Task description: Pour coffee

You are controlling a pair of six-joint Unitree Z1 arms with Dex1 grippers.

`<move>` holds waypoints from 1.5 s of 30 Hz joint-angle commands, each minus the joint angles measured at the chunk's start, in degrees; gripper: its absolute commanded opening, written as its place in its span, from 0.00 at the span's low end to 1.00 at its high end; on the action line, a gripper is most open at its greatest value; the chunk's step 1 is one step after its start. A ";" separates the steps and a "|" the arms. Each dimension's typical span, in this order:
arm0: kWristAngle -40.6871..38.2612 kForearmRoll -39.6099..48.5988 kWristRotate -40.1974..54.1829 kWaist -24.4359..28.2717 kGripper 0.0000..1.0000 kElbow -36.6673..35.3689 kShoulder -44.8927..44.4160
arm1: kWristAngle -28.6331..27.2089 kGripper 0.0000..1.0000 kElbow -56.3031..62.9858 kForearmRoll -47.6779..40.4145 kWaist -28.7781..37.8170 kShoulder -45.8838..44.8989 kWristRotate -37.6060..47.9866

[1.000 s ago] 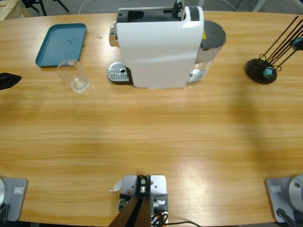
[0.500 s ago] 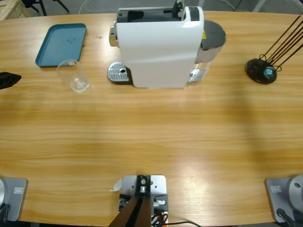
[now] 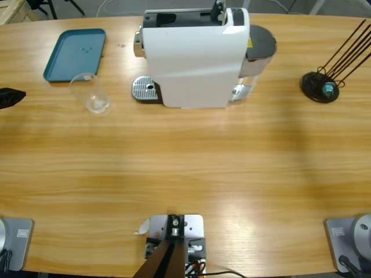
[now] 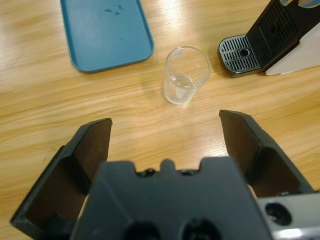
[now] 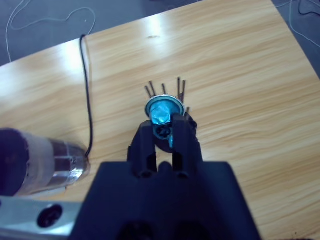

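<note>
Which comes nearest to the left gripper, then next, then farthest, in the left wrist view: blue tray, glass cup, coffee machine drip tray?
From the left gripper:
1. glass cup, straight ahead.
2. coffee machine drip tray, ahead to the right.
3. blue tray, ahead to the left; close to the drip tray's distance.

A teal tray point(image 3: 75, 54) lies flat on my wooden table point(image 3: 185, 168), near its far left corner.

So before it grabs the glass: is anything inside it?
The clear glass stands upright and has some clear liquid in the bottom; its surface line shows through. The left gripper is open.
</note>
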 commanded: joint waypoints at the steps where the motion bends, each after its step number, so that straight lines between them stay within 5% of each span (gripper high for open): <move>1: -0.52 -0.52 0.66 0.47 0.92 2.40 0.98 | -0.41 0.00 -4.24 8.09 12.66 -2.28 -13.14; 8: -0.52 -0.86 0.77 0.47 0.92 2.74 0.02 | 1.91 0.00 -5.65 10.52 24.19 -11.93 -30.98; 13: -0.52 -0.95 0.84 0.47 0.92 2.84 -0.35 | 16.29 0.00 -8.67 11.96 25.75 -18.05 -34.22; 19: -0.61 -1.03 0.86 0.47 0.92 2.93 -0.56 | 24.31 0.00 -10.64 11.90 32.01 -16.11 -34.43; 32: -0.61 -1.21 0.86 0.47 0.92 2.93 -0.04 | 45.14 0.00 -14.32 3.57 33.91 2.42 -38.79; 45: -1.05 -1.68 1.21 0.47 0.92 3.28 -0.56 | 47.14 0.00 -32.68 5.28 33.80 28.87 -53.04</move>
